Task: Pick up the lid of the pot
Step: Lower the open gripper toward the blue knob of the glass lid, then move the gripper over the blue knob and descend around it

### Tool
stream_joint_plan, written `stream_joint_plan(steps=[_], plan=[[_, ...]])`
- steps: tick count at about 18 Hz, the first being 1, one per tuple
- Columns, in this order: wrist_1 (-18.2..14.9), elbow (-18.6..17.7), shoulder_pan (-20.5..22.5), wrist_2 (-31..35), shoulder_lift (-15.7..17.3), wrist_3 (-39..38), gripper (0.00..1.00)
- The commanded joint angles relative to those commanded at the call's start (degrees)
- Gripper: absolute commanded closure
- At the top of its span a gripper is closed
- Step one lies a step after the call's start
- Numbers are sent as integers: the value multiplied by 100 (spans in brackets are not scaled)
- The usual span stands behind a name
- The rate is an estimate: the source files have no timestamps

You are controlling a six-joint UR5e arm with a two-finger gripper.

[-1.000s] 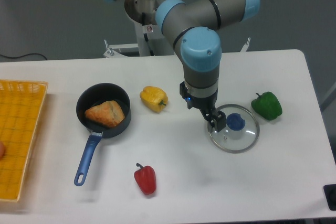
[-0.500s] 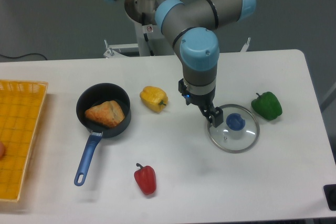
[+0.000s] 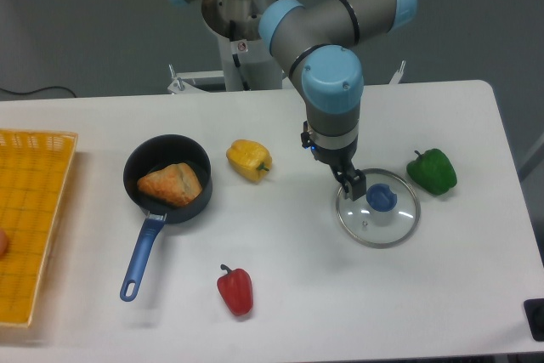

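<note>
From where I'm standing, the arm reaches down from the top, w/ the gripper over the white table. Its two tips look apart, i.e. open; exactly how wide I can't tell from this angle. Doesn't seem to have hold of anything.

The pot lid is just beside the gripper, to the R as I see it & a bit nearer me. It's a see-through disc lying flat, w/ a blue knob on top. The tip on that side overlaps the lid's edge in my view; touching or above, can't tell. Farther R of the gripper, past the lid, there's a green pepper.

L of the gripper, approx. level w/ it, is a yellow pepper. Beyond that, well apart from the gripper, sits a black pan w/ a brown bread-like piece in it, its blue handle pointing my way. A red pepper lies nearer me than the gripper & off L. Farthest L of the gripper is an orange-yellow crate, partly cut off, w/ part of a reddish thing at the pic's edge.
</note>
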Motion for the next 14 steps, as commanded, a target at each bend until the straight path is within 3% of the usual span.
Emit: stream_joint_plan(steps=[1,3,7,14], plan=[[263,-88,53,9,-70,44,0],[484,-62,175,0,-202,201,0],[468,192,264,17,-553,352,0],[494,368,431,-9,-852,431,0]])
